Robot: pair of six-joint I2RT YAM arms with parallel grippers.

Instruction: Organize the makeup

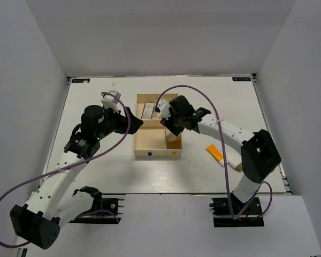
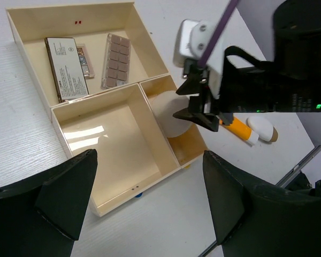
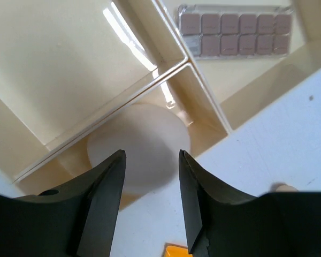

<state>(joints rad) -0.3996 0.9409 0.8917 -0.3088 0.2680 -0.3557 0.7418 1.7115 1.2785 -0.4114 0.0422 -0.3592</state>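
The makeup lies partly in the pale wooden tray (image 1: 150, 153). Two flat palettes (image 2: 67, 67) (image 2: 116, 60) rest in its long far compartment. A cream round pad (image 3: 136, 144) leans in the narrow right compartment. My right gripper (image 3: 151, 156) hovers open just above that pad, holding nothing; the same gripper (image 1: 168, 122) shows over the tray's right side. My left gripper (image 2: 150, 198) stands wide open and empty above the tray's left edge. An orange tube (image 1: 214, 152) and a white brown-capped bottle (image 2: 262, 128) lie on the table right of the tray.
The tray's big square compartment (image 2: 115, 139) holds nothing. The right arm's purple cable (image 1: 203, 93) loops over the table behind the tray. The white walls of the enclosure stand on three sides.
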